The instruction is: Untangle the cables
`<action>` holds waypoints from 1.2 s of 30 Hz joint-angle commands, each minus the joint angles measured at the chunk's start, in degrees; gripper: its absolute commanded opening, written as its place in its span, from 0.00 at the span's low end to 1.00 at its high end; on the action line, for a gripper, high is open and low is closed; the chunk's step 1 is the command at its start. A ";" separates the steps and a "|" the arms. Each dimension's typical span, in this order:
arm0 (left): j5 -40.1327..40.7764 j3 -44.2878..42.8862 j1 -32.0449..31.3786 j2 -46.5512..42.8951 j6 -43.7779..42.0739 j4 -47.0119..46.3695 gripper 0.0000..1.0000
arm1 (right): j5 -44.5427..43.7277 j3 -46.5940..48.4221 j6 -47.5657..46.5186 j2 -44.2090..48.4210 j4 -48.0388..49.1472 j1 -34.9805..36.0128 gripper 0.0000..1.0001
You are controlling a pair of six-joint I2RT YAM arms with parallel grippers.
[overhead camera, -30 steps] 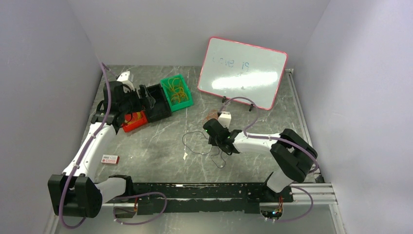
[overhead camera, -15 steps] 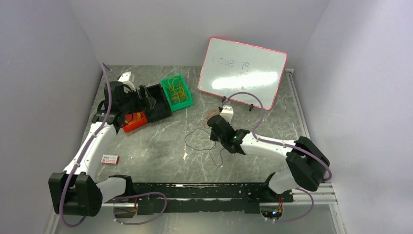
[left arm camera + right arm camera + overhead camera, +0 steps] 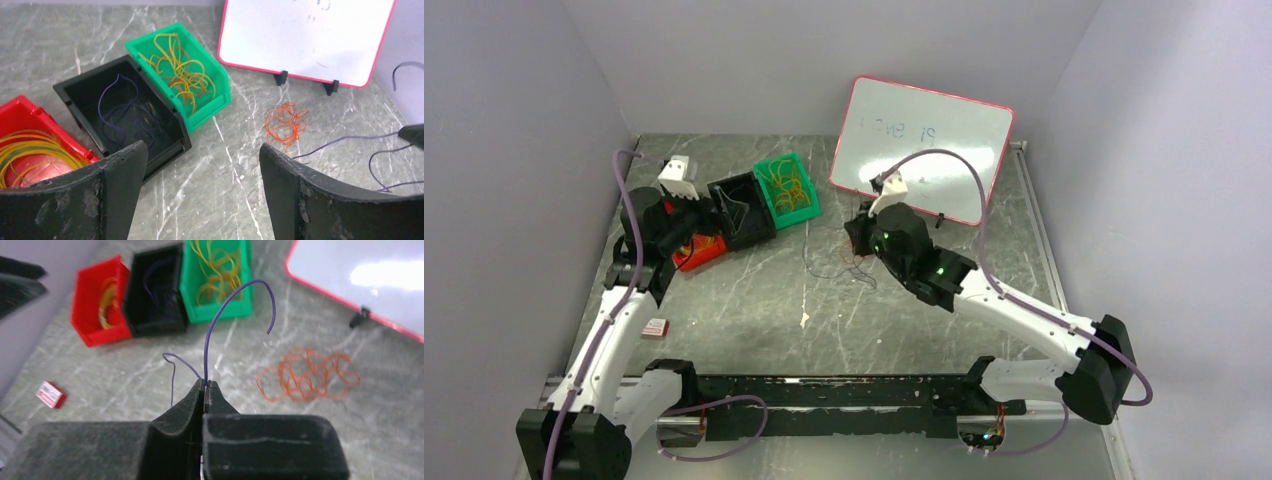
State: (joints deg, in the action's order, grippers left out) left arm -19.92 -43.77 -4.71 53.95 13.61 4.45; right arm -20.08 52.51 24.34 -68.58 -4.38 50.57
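Note:
My right gripper (image 3: 205, 385) is shut on a dark blue cable (image 3: 220, 310) that arcs up past the tips. In the top view the right gripper (image 3: 861, 235) hangs above the table near the whiteboard, and the cable (image 3: 834, 265) trails down to the table. An orange cable tangle (image 3: 305, 375) lies on the table just right of it, also in the left wrist view (image 3: 286, 122). My left gripper (image 3: 202, 147) is open and empty, above the red and black bins (image 3: 709, 205). More cables lie in the bins: yellow in the red, dark blue in the black, yellow-orange in the green.
Three bins stand in a row at the back left: red (image 3: 692, 262), black (image 3: 754, 232), green (image 3: 796, 215). A pink-framed whiteboard (image 3: 921, 150) stands at the back right on two black feet. A small red and white box (image 3: 655, 327) lies near the left edge.
My right arm moved from the table's middle back toward the whiteboard and lifted the dark blue cable off the table. My left gripper rose a little.

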 commanded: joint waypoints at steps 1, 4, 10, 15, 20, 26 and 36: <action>-5.45 2.04 -0.21 -2.35 -2.96 -6.68 0.87 | 2.76 6.84 -6.34 0.39 0.77 -0.20 0.00; -4.99 3.49 -0.21 -4.77 -3.11 -8.74 0.88 | 3.46 11.74 -7.71 -1.57 1.37 -0.17 0.00; 12.30 -0.86 -0.21 -9.51 1.08 -0.39 0.89 | 4.16 23.71 -10.23 -10.61 4.08 -0.20 0.00; 28.99 -9.04 -0.21 -10.91 4.63 13.71 0.87 | 5.74 33.58 -11.22 -20.23 7.41 -0.22 0.00; 37.55 -9.32 -0.21 -16.12 5.94 20.07 0.85 | 9.08 42.35 -10.89 -29.80 11.99 -0.09 0.00; 40.59 -8.00 -0.22 -20.36 6.87 25.59 0.86 | 12.95 48.28 -10.54 -38.65 23.04 0.09 0.00; 39.99 -7.50 -0.21 -21.40 6.51 27.43 0.87 | 14.92 60.69 -8.53 -61.47 38.51 0.49 0.00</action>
State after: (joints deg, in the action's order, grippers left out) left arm 18.96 -51.13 -4.71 32.73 20.23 30.02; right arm -4.80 110.69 15.38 -123.39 25.71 50.81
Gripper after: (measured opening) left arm 0.865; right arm 0.014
